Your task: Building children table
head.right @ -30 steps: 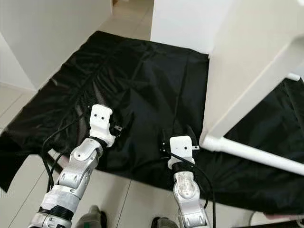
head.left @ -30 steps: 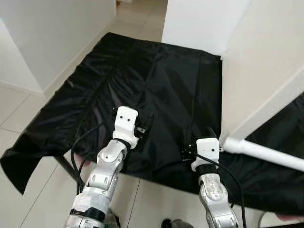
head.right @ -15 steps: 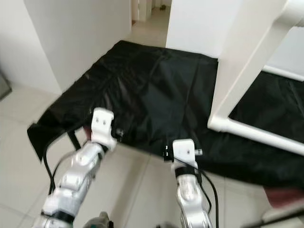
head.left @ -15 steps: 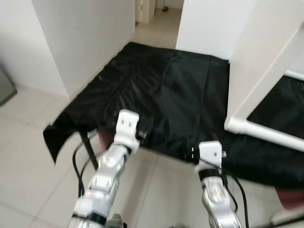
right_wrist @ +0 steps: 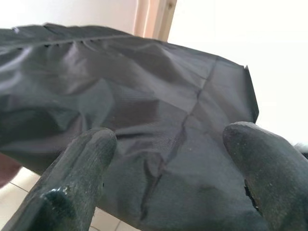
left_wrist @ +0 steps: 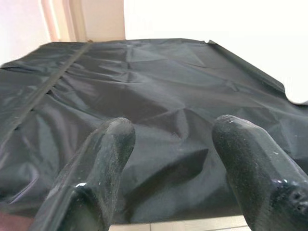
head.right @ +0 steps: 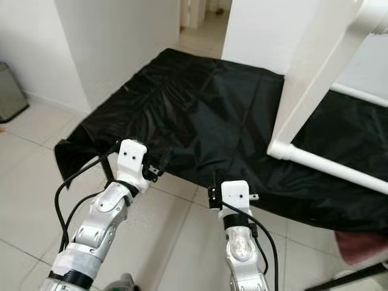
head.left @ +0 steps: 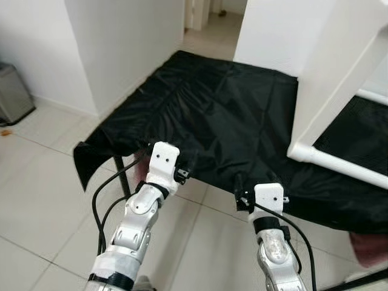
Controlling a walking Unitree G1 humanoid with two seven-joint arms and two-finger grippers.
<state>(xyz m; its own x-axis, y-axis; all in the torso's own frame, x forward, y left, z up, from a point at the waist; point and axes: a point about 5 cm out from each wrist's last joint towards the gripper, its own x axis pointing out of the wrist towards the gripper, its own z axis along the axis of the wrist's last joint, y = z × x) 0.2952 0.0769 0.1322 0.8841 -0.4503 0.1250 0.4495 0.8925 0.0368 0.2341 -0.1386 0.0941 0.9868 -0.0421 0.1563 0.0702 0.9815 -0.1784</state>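
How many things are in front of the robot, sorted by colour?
Black: 1, the black cloth covering a low table.
White: 1, the white tube frame standing on the cloth.
Silver: 1, a metal bin by the wall.
Total: 3.

A cloth (head.left: 230, 127) covers a low table; a frame (head.left: 330, 121) stands on its right, a bin (head.left: 12, 94) far left.

Black cloth (head.left: 224, 127): spread flat across frame centre, upper surface unobstructed, open to approach from the tiled floor (head.left: 48, 200) at lower left. Obstacles: white frame (head.left: 327, 103) standing on the cloth at right; white wall (head.left: 121, 42) bordering upper left; metal bin (head.left: 12, 94) at far left edge.
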